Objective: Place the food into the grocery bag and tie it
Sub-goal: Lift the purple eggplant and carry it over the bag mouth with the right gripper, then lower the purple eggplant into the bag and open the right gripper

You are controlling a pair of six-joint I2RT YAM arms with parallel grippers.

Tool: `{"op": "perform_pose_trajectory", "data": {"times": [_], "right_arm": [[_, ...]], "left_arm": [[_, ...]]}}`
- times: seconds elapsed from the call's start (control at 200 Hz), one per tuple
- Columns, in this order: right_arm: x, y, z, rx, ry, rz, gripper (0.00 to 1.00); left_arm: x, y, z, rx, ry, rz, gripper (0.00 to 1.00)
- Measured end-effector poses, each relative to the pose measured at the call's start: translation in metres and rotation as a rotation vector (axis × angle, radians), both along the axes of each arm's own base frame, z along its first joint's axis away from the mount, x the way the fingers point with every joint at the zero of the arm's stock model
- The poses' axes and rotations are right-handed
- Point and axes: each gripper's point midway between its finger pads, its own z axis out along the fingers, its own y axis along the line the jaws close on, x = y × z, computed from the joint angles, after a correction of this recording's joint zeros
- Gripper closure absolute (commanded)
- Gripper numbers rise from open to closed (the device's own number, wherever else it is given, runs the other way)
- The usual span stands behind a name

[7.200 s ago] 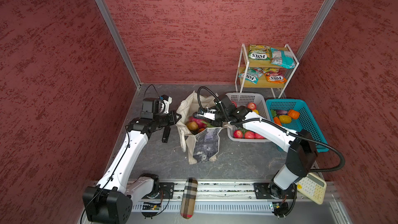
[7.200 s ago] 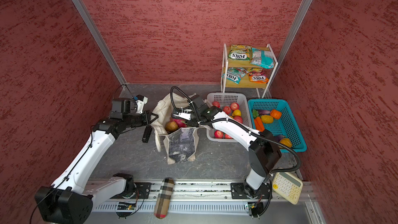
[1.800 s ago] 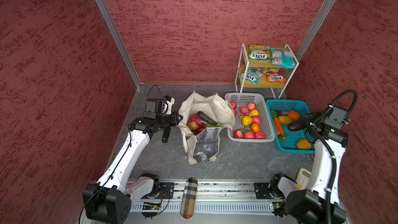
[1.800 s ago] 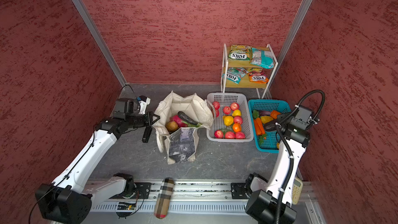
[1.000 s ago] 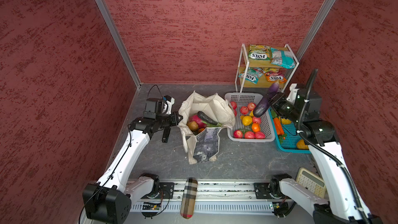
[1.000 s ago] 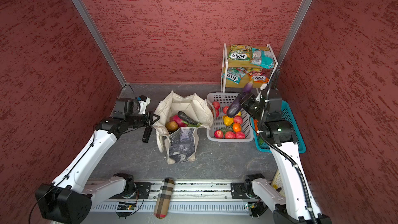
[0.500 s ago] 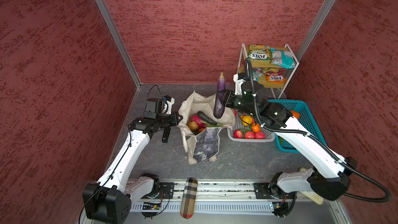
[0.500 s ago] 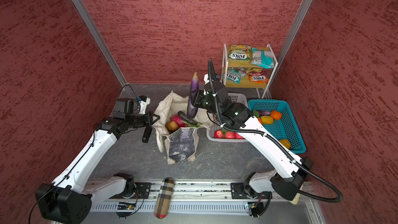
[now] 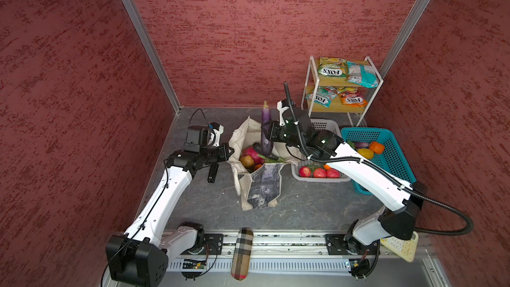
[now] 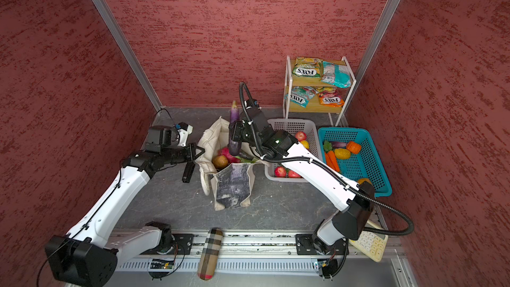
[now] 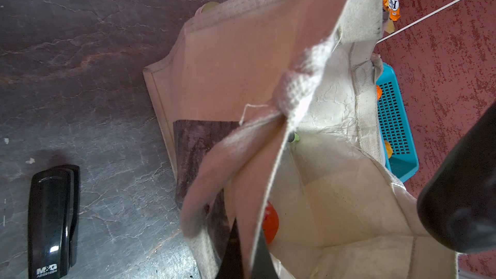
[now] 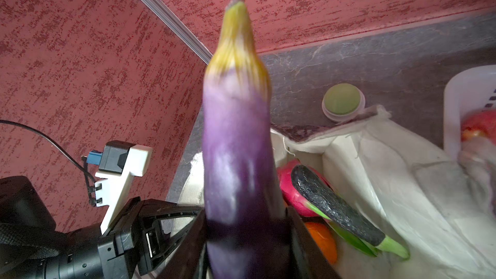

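Note:
The cream grocery bag [image 9: 263, 186] [image 10: 233, 186] stands open mid-floor, holding food: a pink dragon fruit [image 9: 250, 152] [image 12: 291, 193], a brown oval [image 9: 246, 160] and a dark long vegetable [image 12: 331, 206]. My right gripper [image 9: 267, 137] [image 10: 234, 135] [image 12: 247, 237] is shut on a purple eggplant [image 9: 266, 122] [image 10: 234, 118] [image 12: 236, 143], held upright above the bag's mouth with its yellow tip up. My left gripper [image 9: 230, 151] [image 10: 200, 151] [image 11: 247, 250] is shut on the bag's left rim [image 11: 257, 178]. A red-orange piece [image 11: 271, 222] shows inside.
A white basket [image 9: 324, 125] of red and yellow fruit and a blue basket [image 9: 393, 144] of vegetables sit right of the bag. A shelf rack [image 9: 311, 89] behind holds FOX'S packets [image 9: 331, 71]. A black stapler [image 9: 212, 172] [image 11: 53, 221] lies left of the bag, a green-lidded jar [image 12: 342, 101] behind it.
My right arm swung from the blue basket across to the bag, carrying the eggplant; since half a second ago it has barely shifted. The left arm stayed put, holding the rim.

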Motion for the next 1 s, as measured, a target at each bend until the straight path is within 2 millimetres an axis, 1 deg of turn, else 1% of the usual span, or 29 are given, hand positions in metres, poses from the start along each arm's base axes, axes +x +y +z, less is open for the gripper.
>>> {"op": "perform_pose_trajectory", "data": {"times": [0.326, 0.696, 1.002], "right_arm": [[0.000, 0.014, -0.015, -0.019, 0.017, 0.021, 0.65], [0.001, 0.032, -0.050, -0.088, 0.057, 0.053, 0.60], [-0.009, 0.037, -0.067, -0.149, 0.062, 0.096, 0.54]], "left_arm": [[0.000, 0.000, 0.000, 0.000, 0.000, 0.000, 1.00], [0.000, 0.000, 0.000, 0.000, 0.000, 0.000, 1.00], [0.000, 0.000, 0.000, 0.000, 0.000, 0.000, 1.00]]}}
